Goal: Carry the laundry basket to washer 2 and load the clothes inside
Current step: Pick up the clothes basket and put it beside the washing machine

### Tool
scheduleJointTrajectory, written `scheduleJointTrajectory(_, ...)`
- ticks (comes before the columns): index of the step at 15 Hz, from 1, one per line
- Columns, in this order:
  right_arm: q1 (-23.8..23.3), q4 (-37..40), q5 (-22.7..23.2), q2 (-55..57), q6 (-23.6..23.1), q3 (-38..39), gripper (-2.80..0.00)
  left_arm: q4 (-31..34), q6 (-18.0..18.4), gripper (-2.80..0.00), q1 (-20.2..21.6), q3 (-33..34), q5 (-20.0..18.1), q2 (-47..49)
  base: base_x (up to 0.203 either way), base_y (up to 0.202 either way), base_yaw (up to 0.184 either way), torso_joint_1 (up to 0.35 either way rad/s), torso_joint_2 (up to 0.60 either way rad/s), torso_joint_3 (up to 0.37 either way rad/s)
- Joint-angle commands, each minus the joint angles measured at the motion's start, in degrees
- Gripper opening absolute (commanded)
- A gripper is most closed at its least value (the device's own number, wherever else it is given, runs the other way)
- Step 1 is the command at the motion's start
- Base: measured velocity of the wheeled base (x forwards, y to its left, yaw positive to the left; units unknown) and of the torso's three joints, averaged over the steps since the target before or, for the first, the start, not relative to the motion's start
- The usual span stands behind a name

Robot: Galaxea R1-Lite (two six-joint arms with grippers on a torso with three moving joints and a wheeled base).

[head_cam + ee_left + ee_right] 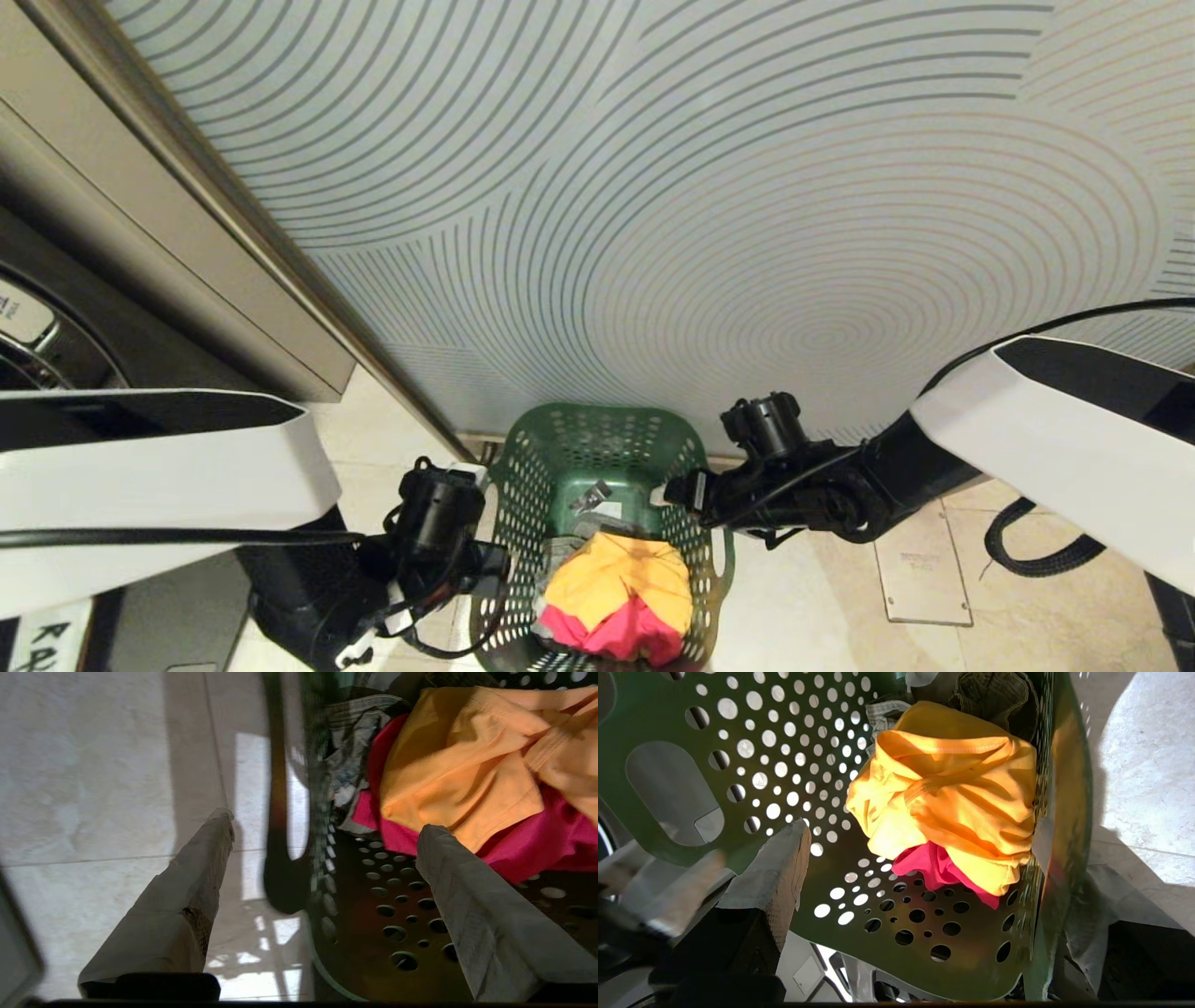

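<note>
laundry basket [551, 457] on the floor against the patterned wall, clothes [621, 593] inside | left gripper [322, 858] bent down, wide, straddling its left rim | right gripper [920, 858] angled down, wide, straddling its right rim

Left end effector [322, 830] wide open; right end effector [920, 830] wide open, arms lowered
</note>
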Motion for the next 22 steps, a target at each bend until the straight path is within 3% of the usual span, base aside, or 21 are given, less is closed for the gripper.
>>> scheduleJointTrajectory(1, 0.3, -0.2, 0.1, -0.1, 0.2, 0.2, 0.0, -0.3, -2.6, 0.0, -1.0, -2.9, -1.2, 4.9, 0.0, 0.0, 0.0, 0.0, 0.0, 0.0)
scheduleJointTrajectory(4, 0.7, -0.3, 0.1, -0.1, 0.2, 0.2, 0.0, 0.2, -5.4, 0.0, -1.5, -5.5, -4.8, 5.5, 0.0, 0.0, 0.0, 0.0, 0.0, 0.0)
scheduleJointTrajectory(6, 1.2, -0.4, 0.1, 0.4, 0.3, -0.2, 0.0, 0.5, -7.2, 0.0, -1.8, -7.3, -4.9, 7.0, 0.0, 0.0, 0.0, 0.0, 0.0, 0.0)
scheduleJointTrajectory(11, 2.4, -0.5, 0.0, 0.5, 0.2, 0.4, 0.0, 0.9, -7.3, 0.0, -3.6, -8.0, -4.9, 6.6, 0.0, 0.0, 0.0, 0.0, 0.0, 0.0)
scheduleJointTrajectory(17, 2.5, -1.3, -0.4, 0.9, 0.1, 0.9, 0.0, 5.6, -9.2, 0.0, -6.9, -10.2, -4.6, 5.8, 0.0, 0.0, 0.0, 0.0, 0.0, 0.0)
scheduleJointTrajectory(22, 2.6, -6.6, -0.5, 1.5, 0.1, 5.0, 0.0, 7.4, -12.0, 0.0, -10.2, -10.6, -4.3, 5.7, 0.0, 0.0, 0.0, 0.0, 0.0, 0.0)
